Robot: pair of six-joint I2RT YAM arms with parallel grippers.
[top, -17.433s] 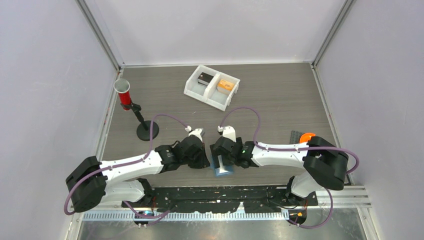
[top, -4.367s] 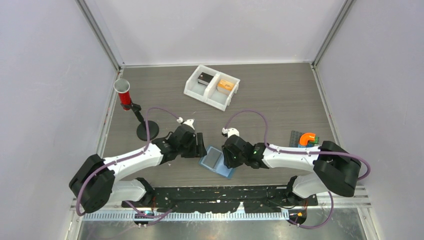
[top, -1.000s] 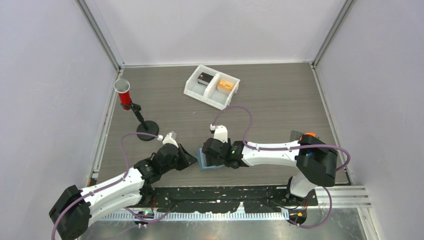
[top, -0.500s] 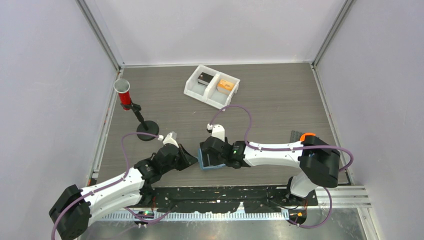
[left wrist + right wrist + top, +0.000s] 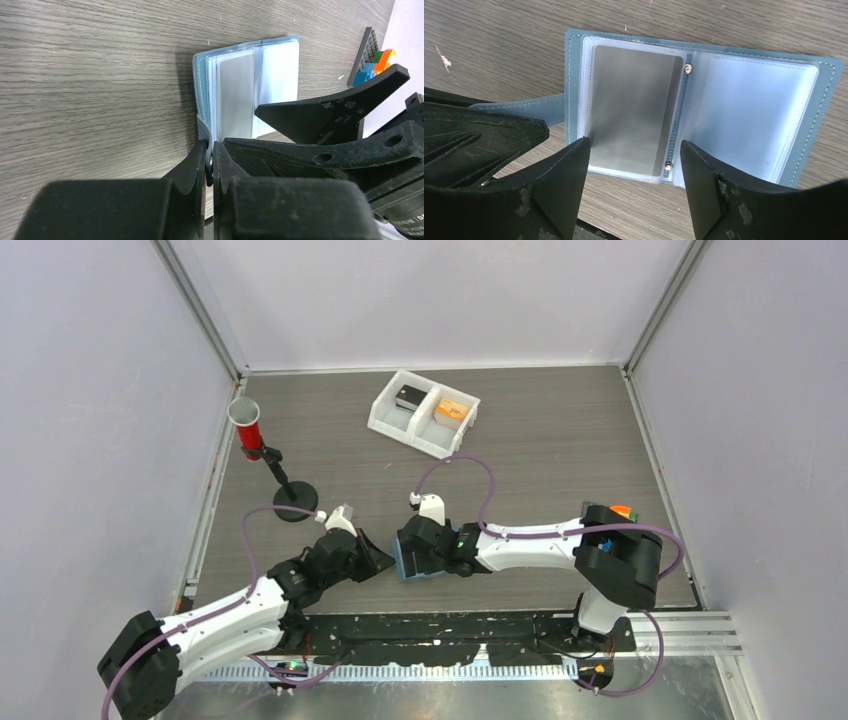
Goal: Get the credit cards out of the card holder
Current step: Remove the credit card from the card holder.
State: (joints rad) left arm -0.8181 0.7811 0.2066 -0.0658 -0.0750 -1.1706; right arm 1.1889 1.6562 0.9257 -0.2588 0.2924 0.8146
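A: Dark wood-grain table (image 5: 560,440), pale walls all round. Where is the holder (image 5: 751,115)?
B: It lies open and flat on the table, near the front edge, about midway across. One half has a grey card (image 5: 634,105) in its sleeve. The other half shows pale sleeves.
A: Is the card out?
B: No, it sits in the sleeve, inside the blue rim.
A: And the right gripper (image 5: 634,150)?
B: It hangs over the card half with its jaws wide apart. One finger is at each long side of the card, near its lower end in the wrist view. It has hold of nothing, and I cannot tell whether the tips touch the sleeve.
A: The left gripper (image 5: 209,148)?
B: Pressed closed, low over the table, just beside the holder's outer edge. The blue strap (image 5: 524,107) runs from the holder into its tips and looks pinched there.
A: What else is on the table?
B: A white tray (image 5: 404,436) at the back, well apart from the holder. It has something dark in one compartment and something orange in the other. A red cup (image 5: 246,426) sits on a black stand (image 5: 295,503) to the left. Coloured blocks (image 5: 376,64) are to the right.
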